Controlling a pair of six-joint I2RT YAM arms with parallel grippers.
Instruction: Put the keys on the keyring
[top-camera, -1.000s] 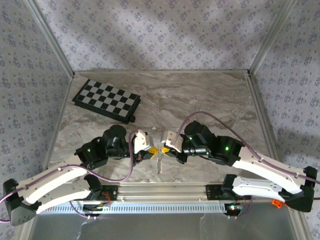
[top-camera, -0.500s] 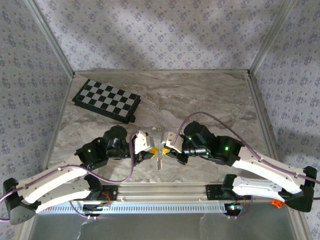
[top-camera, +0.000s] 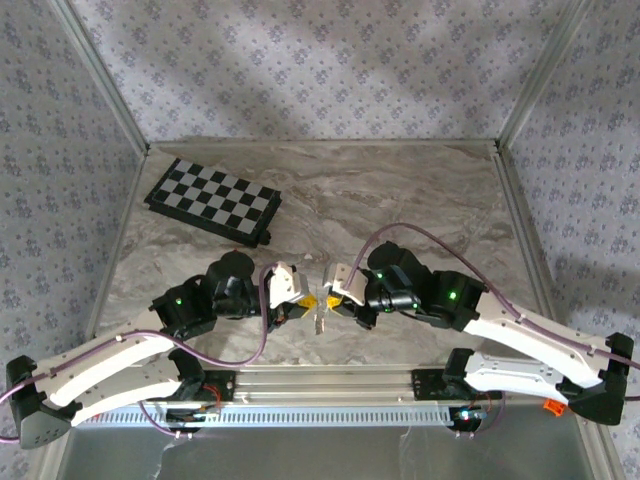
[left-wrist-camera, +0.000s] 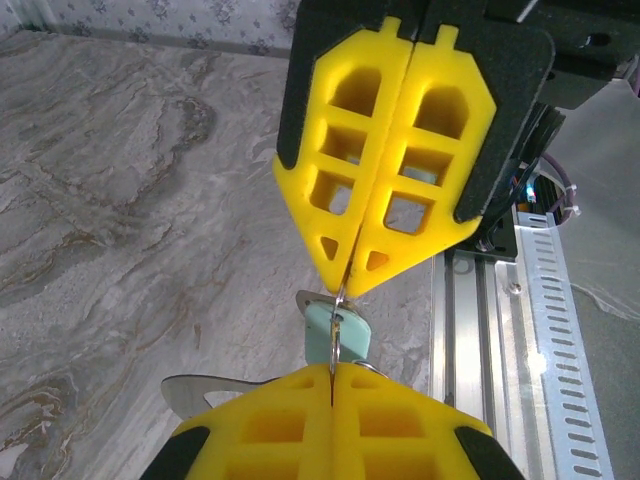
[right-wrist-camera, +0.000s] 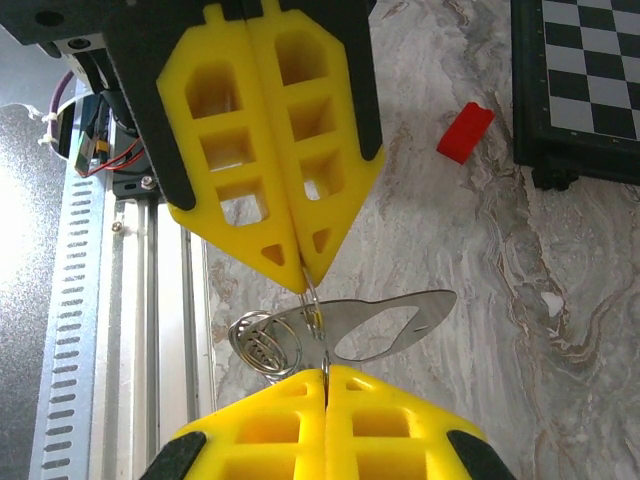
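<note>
The two arms meet well above the near middle of the marble table (top-camera: 400, 190), their yellow tips facing each other and almost touching.

The left claw (left-wrist-camera: 332, 380) is closed tight, its fingers pressed flat together. The keyring (left-wrist-camera: 336, 336) stands out of its tips, with the key's pale mint-green head showing just above the seam. The right claw (left-wrist-camera: 346, 283) is also pinched shut. A thin wire runs out of its point down to the keyring (left-wrist-camera: 311, 298), a small silvery loop lying against the top of the key's head. Key and keyring are touching in the narrow gap between the two claws, held up off the table.

In the right wrist view, a flat silvery plate (right-wrist-camera: 385, 322) with an oval hole sticks out sideways from the same bunch. A small coil of silvery wire (right-wrist-camera: 265, 345) hangs beside it. I cannot tell whether the key is threaded onto the loop or only resting against it.

A small red block (right-wrist-camera: 465, 131) lies on the table just beside the chessboard (top-camera: 213, 200), which sits at the far left, well apart from the claws.
</note>
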